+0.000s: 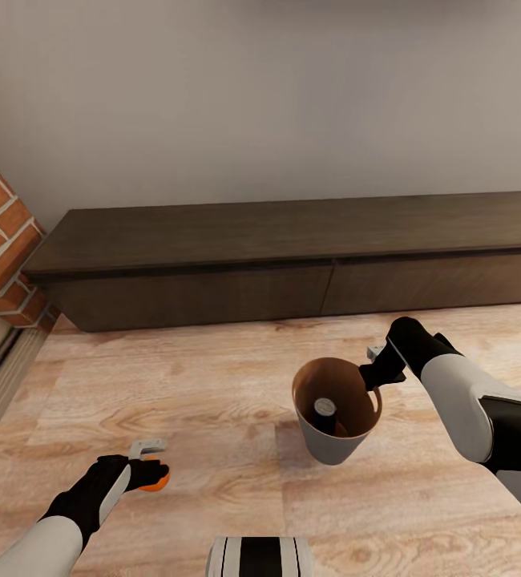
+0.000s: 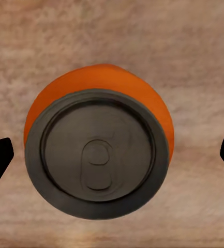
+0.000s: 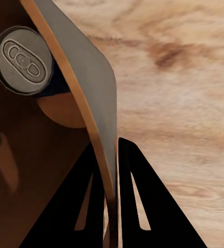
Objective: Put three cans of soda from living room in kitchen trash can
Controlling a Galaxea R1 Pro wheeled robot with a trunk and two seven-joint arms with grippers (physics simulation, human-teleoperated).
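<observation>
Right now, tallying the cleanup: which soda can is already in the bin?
The dark-sided, grey-topped can inside the brown-lined bin; the orange can stands on the floor.

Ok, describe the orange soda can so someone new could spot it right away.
Start at the brick fireplace and come down the wood floor toward the robot. The orange can stands upright under the left end effector, unlike the can inside the bin.

A home living room; light wood plank floor; red-brick fireplace; long low dark-brown cabinet against a plain wall.
</observation>
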